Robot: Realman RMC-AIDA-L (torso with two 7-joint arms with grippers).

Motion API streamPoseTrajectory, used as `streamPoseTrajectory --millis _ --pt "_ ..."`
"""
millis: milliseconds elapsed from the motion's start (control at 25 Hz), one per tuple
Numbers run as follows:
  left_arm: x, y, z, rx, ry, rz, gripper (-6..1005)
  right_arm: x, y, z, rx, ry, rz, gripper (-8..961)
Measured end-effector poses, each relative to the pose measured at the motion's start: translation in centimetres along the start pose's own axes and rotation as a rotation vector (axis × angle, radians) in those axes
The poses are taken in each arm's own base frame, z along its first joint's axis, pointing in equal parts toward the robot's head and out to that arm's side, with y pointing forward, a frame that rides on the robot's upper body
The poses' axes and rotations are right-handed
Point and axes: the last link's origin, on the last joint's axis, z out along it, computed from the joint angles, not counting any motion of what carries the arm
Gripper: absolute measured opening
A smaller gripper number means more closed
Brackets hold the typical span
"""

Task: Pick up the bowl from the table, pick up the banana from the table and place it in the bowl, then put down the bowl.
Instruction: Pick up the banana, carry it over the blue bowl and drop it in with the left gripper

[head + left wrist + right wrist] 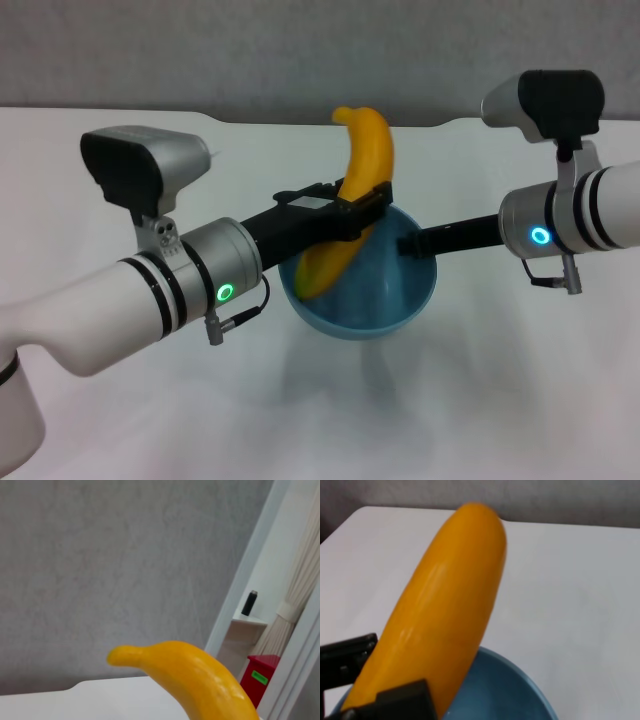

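Two grippers: both yours, both loaded.
Left gripper (362, 207): clamped across banana's middle.
Banana (350, 205): steeply tilted, lower end inside bowl, upper end rising above your fingers.
Bowl (385, 300): just below left gripper, held off table (120, 400).
Right gripper (412, 244): pinching bowl's rim, opposite your left gripper.

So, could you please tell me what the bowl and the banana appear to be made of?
The bowl looks like glossy light-blue plastic or glazed ceramic, judging by its smooth, softly reflective wall. The banana has smooth, yellow-orange skin with a greenish lower tip and a waxy sheen; whether real or plastic is unclear.
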Motion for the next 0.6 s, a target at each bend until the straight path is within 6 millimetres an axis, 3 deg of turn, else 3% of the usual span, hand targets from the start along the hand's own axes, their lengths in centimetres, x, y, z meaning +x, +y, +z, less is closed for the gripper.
streamPoseTrajectory --millis 600 --pt "-0.92 0.57 0.35 -0.020 -0.021 0.027 534 -0.59 0.03 -0.26 0.000 -0.012 -0.011 33"
